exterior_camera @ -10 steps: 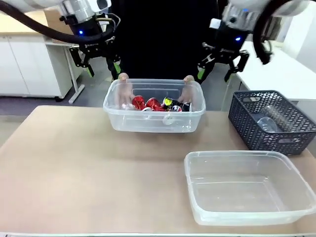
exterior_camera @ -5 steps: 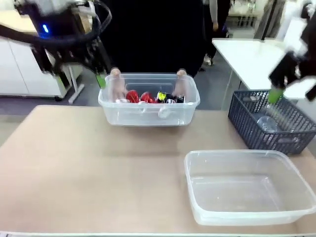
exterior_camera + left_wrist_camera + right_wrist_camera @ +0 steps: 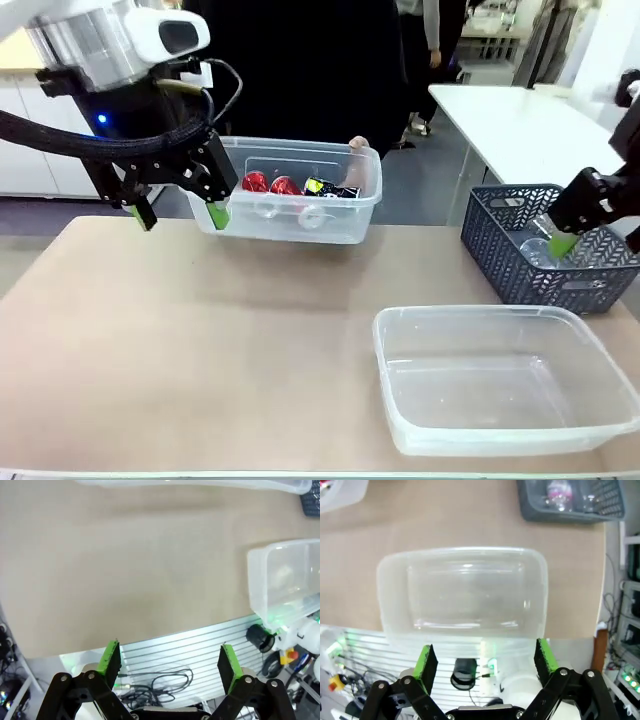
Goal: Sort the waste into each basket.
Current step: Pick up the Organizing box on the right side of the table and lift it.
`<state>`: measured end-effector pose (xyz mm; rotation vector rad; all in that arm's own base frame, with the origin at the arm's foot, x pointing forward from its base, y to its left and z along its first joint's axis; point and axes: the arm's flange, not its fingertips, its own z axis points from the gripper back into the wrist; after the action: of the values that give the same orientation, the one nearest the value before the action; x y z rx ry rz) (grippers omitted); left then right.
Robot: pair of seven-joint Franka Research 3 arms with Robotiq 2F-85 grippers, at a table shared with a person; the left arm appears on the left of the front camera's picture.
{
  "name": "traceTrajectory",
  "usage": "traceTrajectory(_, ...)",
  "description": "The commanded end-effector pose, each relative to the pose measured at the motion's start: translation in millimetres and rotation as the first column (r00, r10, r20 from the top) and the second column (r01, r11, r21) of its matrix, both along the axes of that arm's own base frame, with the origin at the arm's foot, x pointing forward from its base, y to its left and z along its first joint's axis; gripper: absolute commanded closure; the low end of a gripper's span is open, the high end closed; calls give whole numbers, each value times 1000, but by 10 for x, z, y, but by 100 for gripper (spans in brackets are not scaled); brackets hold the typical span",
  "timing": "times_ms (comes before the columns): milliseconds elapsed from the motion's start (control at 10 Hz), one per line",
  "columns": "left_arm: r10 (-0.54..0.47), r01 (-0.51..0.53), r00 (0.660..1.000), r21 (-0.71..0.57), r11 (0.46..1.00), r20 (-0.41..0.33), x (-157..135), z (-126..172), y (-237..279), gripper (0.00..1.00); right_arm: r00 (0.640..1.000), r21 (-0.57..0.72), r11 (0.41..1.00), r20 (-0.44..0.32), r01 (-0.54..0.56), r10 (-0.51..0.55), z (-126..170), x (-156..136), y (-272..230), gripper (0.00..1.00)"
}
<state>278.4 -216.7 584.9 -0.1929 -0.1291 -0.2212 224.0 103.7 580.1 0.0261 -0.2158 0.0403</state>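
From the front we saw the left gripper hovering over the far left of the tabletop, its fingers spread wide and holding nothing. Just to its right, a person's hand gripped the right end of a clear tub at the far edge, with red and black cans inside. We could not tell whether that tub rested on the tabletop. An empty clear tub sat at the near right. A dark mesh basket stood at the far right with a clear bottle in it.

The right wrist view gave us more than the front: the right gripper had both fingers wide apart and empty, with the empty tub below it. It also showed what looked like two bottles in the basket. The left wrist view showed bare tabletop beyond its own green pads.
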Motion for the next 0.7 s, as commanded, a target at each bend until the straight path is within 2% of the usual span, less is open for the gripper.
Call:
traceTrajectory(0, 30, -31, 999, 23, 999, 21, -19, 63, 18, 0, 1000, -2, 1000, -10, 2, -2, -70, 37, -5, 0)
traceTrajectory(100, 0, 0, 1000, 0, 1000, 0, 0, 0, 0, 0, 1000, -35, 999, -28, -4, 3, -252, -16, -155, 0)
traceTrajectory(300, 140, -143, 989, -90, 986, -41, -124, -511, -812, 0, 998, 4, 1000, -68, 8, -8, -733, -129, -750, 0)
traceTrajectory(400, 156, -162, 986, -99, 982, -63, -156, -712, -1241, 0, 995, 6, 1000, -99, 23, -22, -984, -151, -1020, 0)
traceTrajectory(500, 116, -124, 989, -97, 987, -90, -199, -897, -1670, 0, 990, 3, 999, -136, 41, -40, -1317, -172, -1268, 0)
traceTrajectory(600, 41, -52, 994, -115, 992, -103, -226, -1034, -1925, 0, 988, 4, 999, -149, 44, -42, -1503, -187, -1381, 0)
